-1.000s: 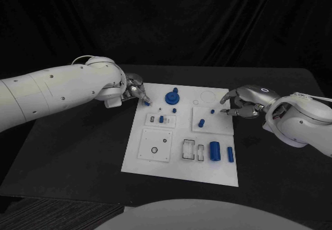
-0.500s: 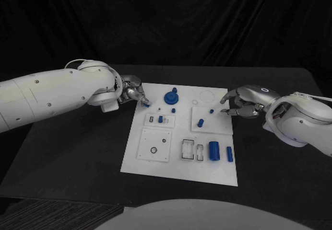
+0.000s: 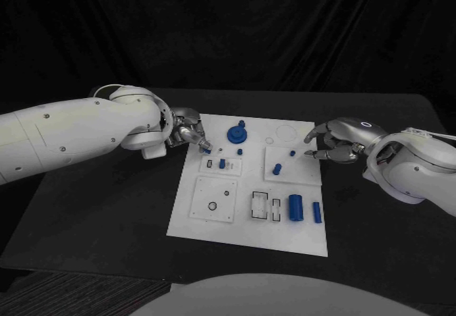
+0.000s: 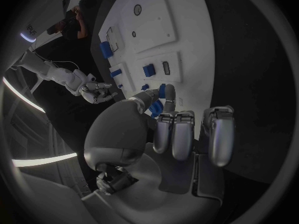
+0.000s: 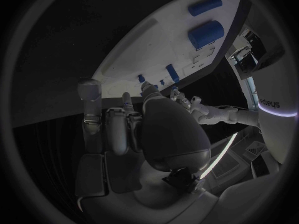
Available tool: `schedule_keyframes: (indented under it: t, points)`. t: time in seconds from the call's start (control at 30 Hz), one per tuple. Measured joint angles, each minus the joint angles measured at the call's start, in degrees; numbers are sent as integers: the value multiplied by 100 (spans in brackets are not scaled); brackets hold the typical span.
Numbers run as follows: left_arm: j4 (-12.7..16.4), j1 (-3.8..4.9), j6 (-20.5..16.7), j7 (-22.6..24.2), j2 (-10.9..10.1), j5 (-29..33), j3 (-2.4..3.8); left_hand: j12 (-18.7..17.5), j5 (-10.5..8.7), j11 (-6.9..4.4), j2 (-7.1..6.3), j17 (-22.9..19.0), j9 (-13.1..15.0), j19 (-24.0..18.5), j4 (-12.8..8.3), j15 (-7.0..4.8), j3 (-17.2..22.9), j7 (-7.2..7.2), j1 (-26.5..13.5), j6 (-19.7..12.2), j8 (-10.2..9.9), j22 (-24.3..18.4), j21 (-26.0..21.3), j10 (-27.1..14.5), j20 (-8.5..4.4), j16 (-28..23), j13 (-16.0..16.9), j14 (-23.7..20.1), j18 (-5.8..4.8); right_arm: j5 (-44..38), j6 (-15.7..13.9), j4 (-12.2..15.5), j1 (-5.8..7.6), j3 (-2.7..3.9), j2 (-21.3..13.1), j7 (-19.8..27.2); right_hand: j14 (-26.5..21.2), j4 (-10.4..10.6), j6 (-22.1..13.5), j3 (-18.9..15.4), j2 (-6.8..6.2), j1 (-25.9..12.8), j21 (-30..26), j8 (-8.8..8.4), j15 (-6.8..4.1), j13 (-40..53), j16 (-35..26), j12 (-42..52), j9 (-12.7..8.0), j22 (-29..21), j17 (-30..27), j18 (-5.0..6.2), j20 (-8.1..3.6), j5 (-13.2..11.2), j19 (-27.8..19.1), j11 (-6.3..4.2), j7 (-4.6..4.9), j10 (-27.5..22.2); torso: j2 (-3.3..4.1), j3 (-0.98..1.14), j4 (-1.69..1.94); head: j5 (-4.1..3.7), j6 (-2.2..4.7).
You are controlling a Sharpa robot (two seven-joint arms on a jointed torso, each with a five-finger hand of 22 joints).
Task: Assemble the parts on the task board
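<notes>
Left hand [image 3: 190, 136] pinched small blue part [image 4: 168, 104] over task board [image 3: 249, 227]; loose pinch risked drop. Right hand [image 3: 335, 143] fingers apart, empty.

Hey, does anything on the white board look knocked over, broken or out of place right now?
Nothing stands out. The task board lies flat, the blue parts on it look undamaged, and nothing has spilled onto the table.

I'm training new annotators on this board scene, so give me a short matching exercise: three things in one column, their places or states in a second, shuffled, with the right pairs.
1. left hand
2. right hand
3. large blue cylinder

A. lies on the task board, near edge
B. at the board's right edge, holding nothing
C. pinches a small blue part at the board's far left corner

Pairs: 1-C, 2-B, 3-A
</notes>
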Motion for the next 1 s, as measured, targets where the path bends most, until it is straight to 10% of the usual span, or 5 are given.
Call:
schedule_keyframes:
  t: [1.0]
  points:
    - [74,-95,224,-215,-1,-1,-4,0,-31,0,-8,-1,-1,0,0,0,31,18,-37,-4,0,0,0,0,0,0,0,0,0,0,-13,-5,-3,0,17,2,0,0,0,0,-1,-1,-23,0,0,-3,-23,1,-6,-2,0,0,0,0,0,0,0,0,-7,2,-4,10,0]
